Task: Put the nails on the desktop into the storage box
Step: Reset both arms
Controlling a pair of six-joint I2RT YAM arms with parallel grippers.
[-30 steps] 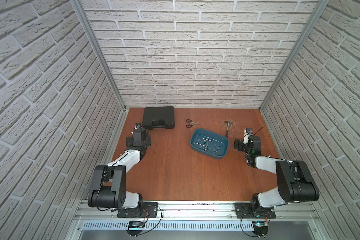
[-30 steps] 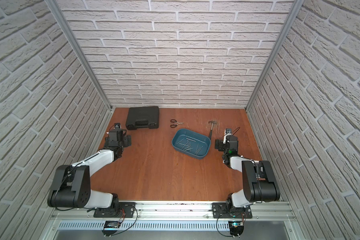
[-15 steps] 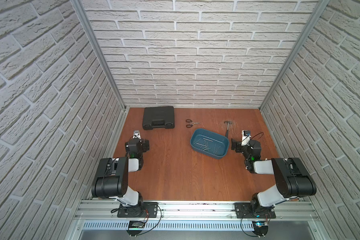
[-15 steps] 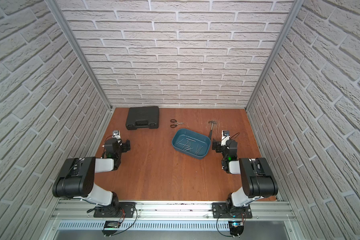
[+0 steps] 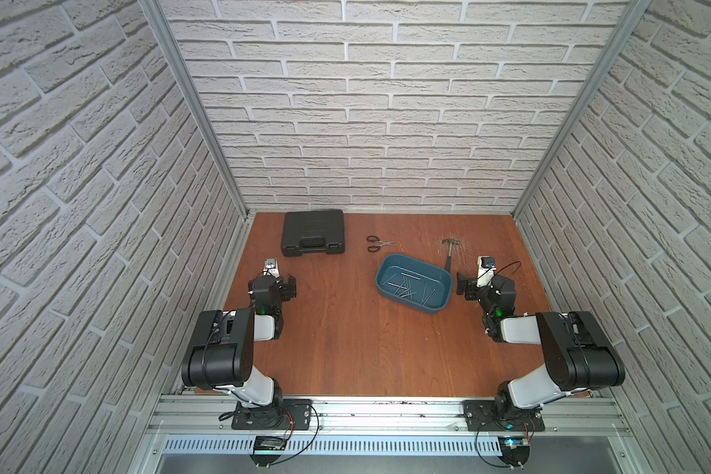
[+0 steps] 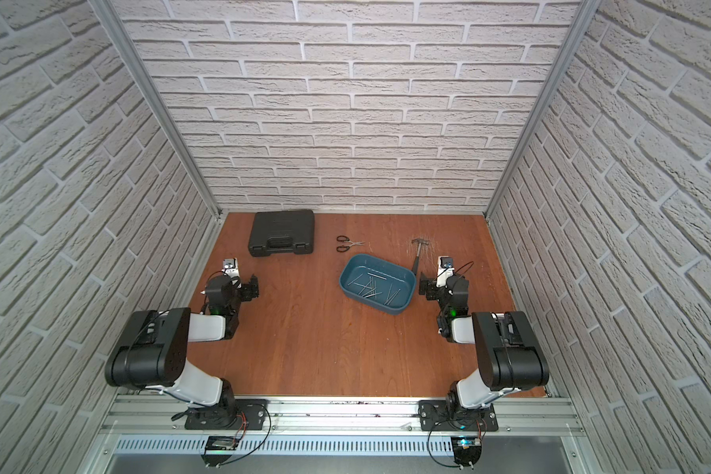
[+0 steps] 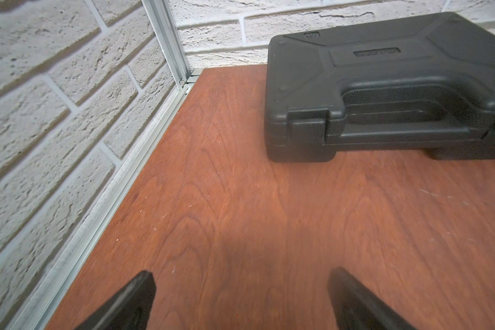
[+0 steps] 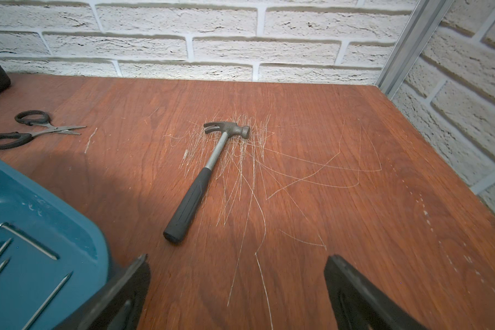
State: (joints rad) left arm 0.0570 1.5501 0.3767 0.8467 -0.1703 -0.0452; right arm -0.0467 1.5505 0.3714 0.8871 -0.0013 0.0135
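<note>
Pale brick walls (image 5: 366, 123) close in three sides of the desktop (image 5: 345, 336), a reddish-brown wood-grain board that both top views show whole.

The storage box (image 5: 399, 301), a teal tub, sits right of centre on the board, turned at a slant. The nails (image 5: 407, 287) lie criss-crossed on its floor. The right wrist view shows several of them inside the tub's corner, and every nail I can make out is in the box.

A black case (image 5: 313, 232) lies flat at the far left of the board, close to the back wall. The scissors (image 5: 376, 243) rest between the case and the hammer (image 5: 450, 256). The hammer lies just beyond the box's far right corner, its head toward the back wall, over a patch of fine pale scratches (image 8: 240, 160).

The left gripper (image 7: 242, 274) hangs low near the board's left edge, well apart from the box. Its jaws are spread wide over bare wood and it points toward the case. The right gripper (image 8: 237, 258) is just beside the box's right end, jaws likewise spread wide and gripping nothing. One finger sits against the tub's corner in the wrist view (whether it actually touches the plastic, I cannot tell).
</note>
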